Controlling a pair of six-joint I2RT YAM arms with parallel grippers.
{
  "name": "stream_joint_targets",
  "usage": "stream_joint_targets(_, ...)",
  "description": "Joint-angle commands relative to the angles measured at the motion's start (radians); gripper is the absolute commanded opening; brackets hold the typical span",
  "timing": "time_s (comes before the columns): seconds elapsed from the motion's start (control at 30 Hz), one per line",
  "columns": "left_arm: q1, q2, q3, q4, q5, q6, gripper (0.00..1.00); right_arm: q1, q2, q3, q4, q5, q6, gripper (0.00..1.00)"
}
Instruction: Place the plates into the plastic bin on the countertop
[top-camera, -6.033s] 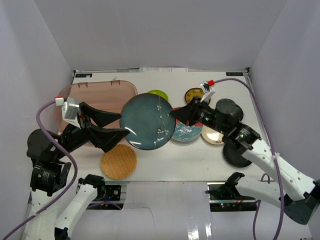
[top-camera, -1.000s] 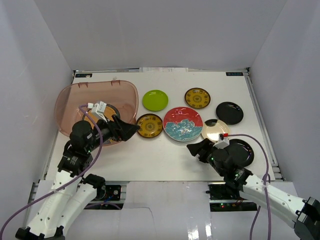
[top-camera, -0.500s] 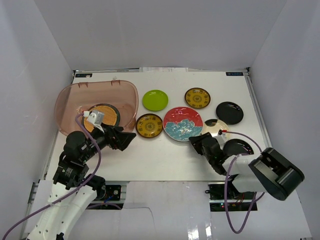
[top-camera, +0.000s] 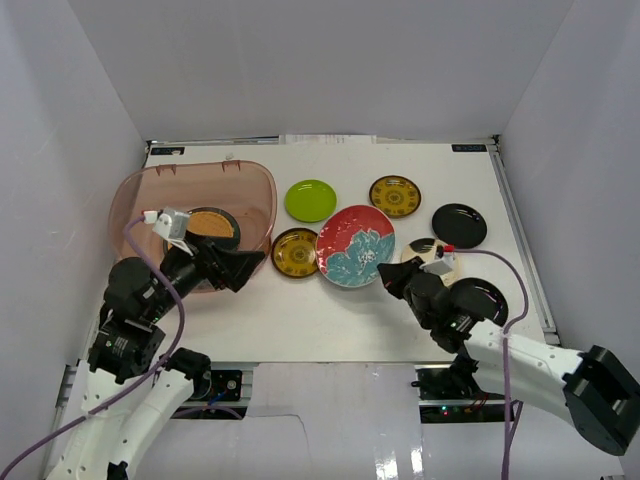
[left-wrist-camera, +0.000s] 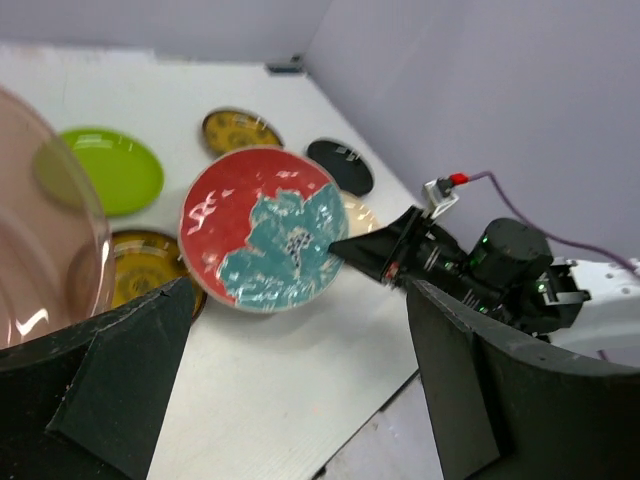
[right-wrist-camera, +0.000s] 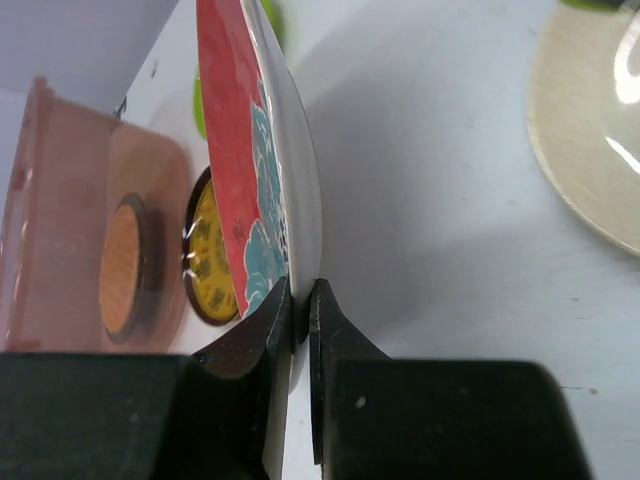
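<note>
Count across the overhead view is coming to nine plates.

- One red-and-teal plate (top-camera: 355, 245) is showing.
- One lime green plate (top-camera: 310, 200) is showing.
- Two yellow-brown patterned plates are showing: the far patterned plate (top-camera: 396, 195) and the near patterned plate (top-camera: 298, 252).
- Two glossy black plates are showing: the far black plate (top-camera: 459, 226) and the near black plate (top-camera: 485, 298).
- One cream-gold plate (top-camera: 422, 258) is showing, partly hidden.
- One woven tan plate (top-camera: 210, 222) is lying on one dark-rimmed plate (top-camera: 235, 224).

One plastic bin (top-camera: 250, 185) is standing on one countertop (top-camera: 330, 310).

Two grippers are appearing: the left gripper (top-camera: 248, 268) and the right gripper (top-camera: 388, 281).
</note>
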Motion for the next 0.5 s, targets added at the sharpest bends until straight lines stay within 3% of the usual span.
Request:
stream_joint_targets(0.0,-0.007,0.0,0.149,0.049,0.043,-0.027,0.98,0.071,-0.154,0.234,0.099,0.106,-0.231,0.08)
stream_joint_targets(0.07,-0.013,-0.003,0.166,0.071,0.035,-0.028,0.98,0.116,-0.165,0.305,0.052,0.111,-0.331,0.08)
stream_joint_targets(0.27,-0.014,0.003,0.22,0.088,0.05,-0.053,0.98,0.162,0.062,0.604,0.087,-0.016,-0.473,0.08)
stream_joint_targets(0.37,-0.016,0.003,0.272,0.08,0.055,-0.053,0.98,0.16,0.229,0.794,0.133,-0.148,-0.5,0.08)
stream_joint_targets(0.43,-0.016,0.006,0.295,0.075,0.055,-0.054,0.98,0.16,0.408,0.928,0.088,-0.234,-0.494,0.08)
stream_joint_targets(0.47,-0.016,0.008,0.308,0.075,0.055,-0.056,0.98,0.163,0.54,1.076,0.065,-0.3,-0.484,0.08)
